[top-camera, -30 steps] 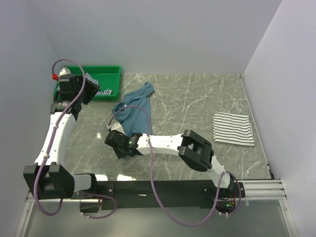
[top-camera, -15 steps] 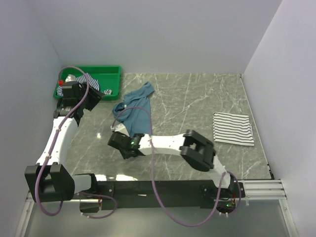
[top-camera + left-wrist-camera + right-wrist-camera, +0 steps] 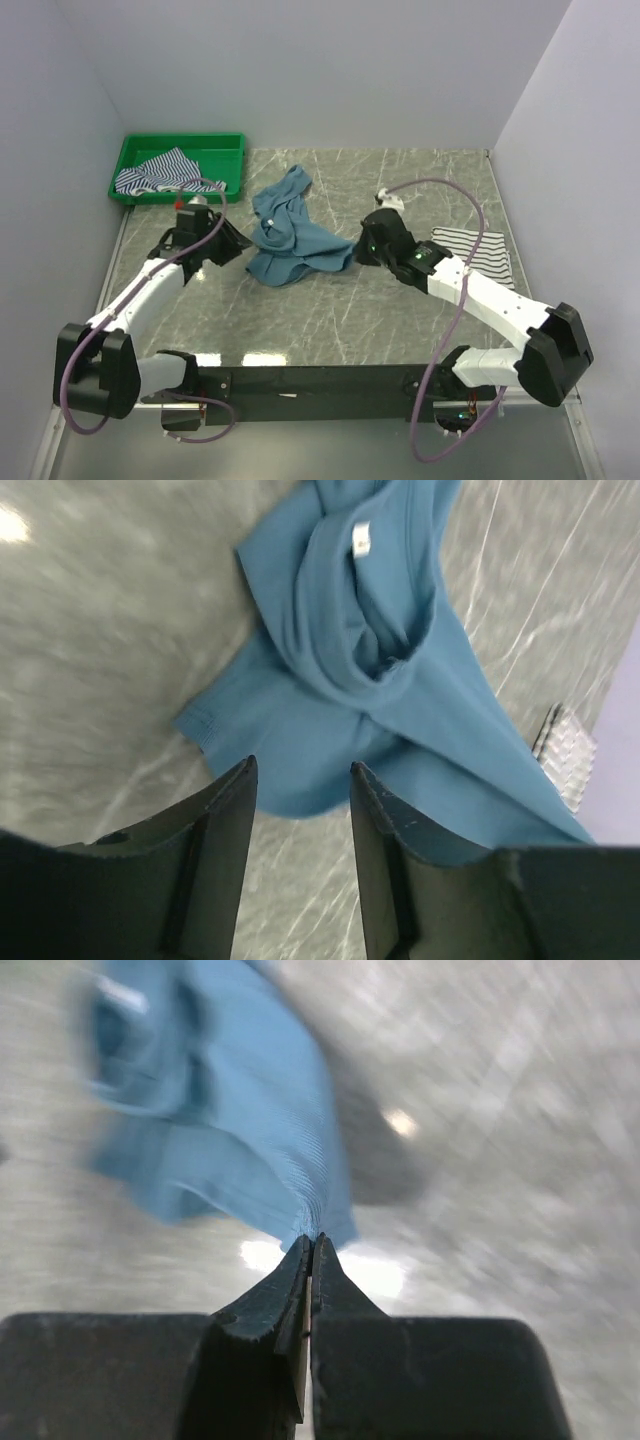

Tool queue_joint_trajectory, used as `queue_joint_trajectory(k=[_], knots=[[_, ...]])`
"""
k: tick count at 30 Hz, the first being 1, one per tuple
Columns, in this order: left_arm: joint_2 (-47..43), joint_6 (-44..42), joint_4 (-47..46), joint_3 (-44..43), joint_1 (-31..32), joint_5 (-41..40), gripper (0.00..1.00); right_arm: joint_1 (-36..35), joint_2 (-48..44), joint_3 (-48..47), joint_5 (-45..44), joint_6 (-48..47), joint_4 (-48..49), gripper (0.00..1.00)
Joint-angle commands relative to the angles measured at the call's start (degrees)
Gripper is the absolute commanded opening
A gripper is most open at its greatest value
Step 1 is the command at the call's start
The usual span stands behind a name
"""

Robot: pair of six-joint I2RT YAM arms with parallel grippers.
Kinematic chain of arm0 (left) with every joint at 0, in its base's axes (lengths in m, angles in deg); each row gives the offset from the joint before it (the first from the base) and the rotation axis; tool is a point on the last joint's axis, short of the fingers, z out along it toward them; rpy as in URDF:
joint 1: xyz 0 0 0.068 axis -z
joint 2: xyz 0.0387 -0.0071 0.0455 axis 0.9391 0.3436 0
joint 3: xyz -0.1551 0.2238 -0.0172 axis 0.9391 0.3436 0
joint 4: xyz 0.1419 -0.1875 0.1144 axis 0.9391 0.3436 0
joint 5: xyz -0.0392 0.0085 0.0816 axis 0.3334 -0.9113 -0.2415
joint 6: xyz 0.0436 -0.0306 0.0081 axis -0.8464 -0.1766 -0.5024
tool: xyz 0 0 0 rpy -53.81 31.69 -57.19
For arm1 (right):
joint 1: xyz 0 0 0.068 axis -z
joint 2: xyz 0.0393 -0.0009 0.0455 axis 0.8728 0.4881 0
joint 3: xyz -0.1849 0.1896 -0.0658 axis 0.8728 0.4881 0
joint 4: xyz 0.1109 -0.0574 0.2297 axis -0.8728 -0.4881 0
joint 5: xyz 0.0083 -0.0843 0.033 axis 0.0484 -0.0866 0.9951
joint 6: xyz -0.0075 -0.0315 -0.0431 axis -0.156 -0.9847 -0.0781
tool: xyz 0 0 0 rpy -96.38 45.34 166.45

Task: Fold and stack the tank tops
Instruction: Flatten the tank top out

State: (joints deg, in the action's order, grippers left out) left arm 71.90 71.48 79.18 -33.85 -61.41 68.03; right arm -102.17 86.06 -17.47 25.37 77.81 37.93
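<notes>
The plain teal tank top [image 3: 296, 236] lies crumpled mid-table, one corner drawn out to the right. My right gripper [image 3: 358, 252] is shut on that corner; the right wrist view shows the cloth [image 3: 250, 1140] pinched between the closed tips [image 3: 312, 1241]. My left gripper [image 3: 238, 250] is open at the top's left hem, and the teal cloth [image 3: 370, 680] lies just beyond its tips [image 3: 300, 776], with nothing between them. The white black-striped tank top [image 3: 488, 262] lies folded at the right, partly behind the right arm. The blue-and-white striped one [image 3: 158, 172] sits in the tray.
A green plastic tray [image 3: 182, 141] stands at the back left corner. Grey walls close in the marble table [image 3: 330, 320] on three sides. The right arm's cable [image 3: 450, 190] loops above the folded top.
The right gripper shut on the teal top and swung from left of centre to the right, pulling a corner out. The left arm came down from the tray to the top's left hem.
</notes>
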Motion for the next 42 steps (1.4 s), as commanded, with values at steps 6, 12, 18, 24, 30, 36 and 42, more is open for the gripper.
queue_joint_trajectory(k=[6,12,18,24,30,36,42], knots=[[6.71,1.66,-6.25,2.35,6.01,-6.31,0.44,10.52,-0.53,15.05,2.95,3.41,3.15,0.0],[10.94,1.31,-6.25,2.35,7.77,-7.9,0.42,18.53,-0.89,19.45,7.61,3.33,7.99,0.0],[12.43,0.08,-8.53,3.23,9.34,-5.44,0.4,18.97,2.45,19.01,9.55,2.62,9.92,0.0],[14.72,-0.71,-7.92,3.32,10.58,-4.91,0.38,19.68,3.51,18.75,10.16,1.66,10.54,0.0],[15.34,-0.97,-9.59,4.55,11.63,-4.38,0.41,19.94,3.69,19.19,10.51,1.13,11.16,0.0],[13.84,-1.68,-11.52,5.78,12.34,-3.94,0.48,20.2,4.39,19.54,10.69,0.69,11.77,0.0],[14.28,-2.38,-13.11,6.66,12.78,-3.32,0.44,20.64,4.92,19.63,11.13,0.43,12.39,0.0]])
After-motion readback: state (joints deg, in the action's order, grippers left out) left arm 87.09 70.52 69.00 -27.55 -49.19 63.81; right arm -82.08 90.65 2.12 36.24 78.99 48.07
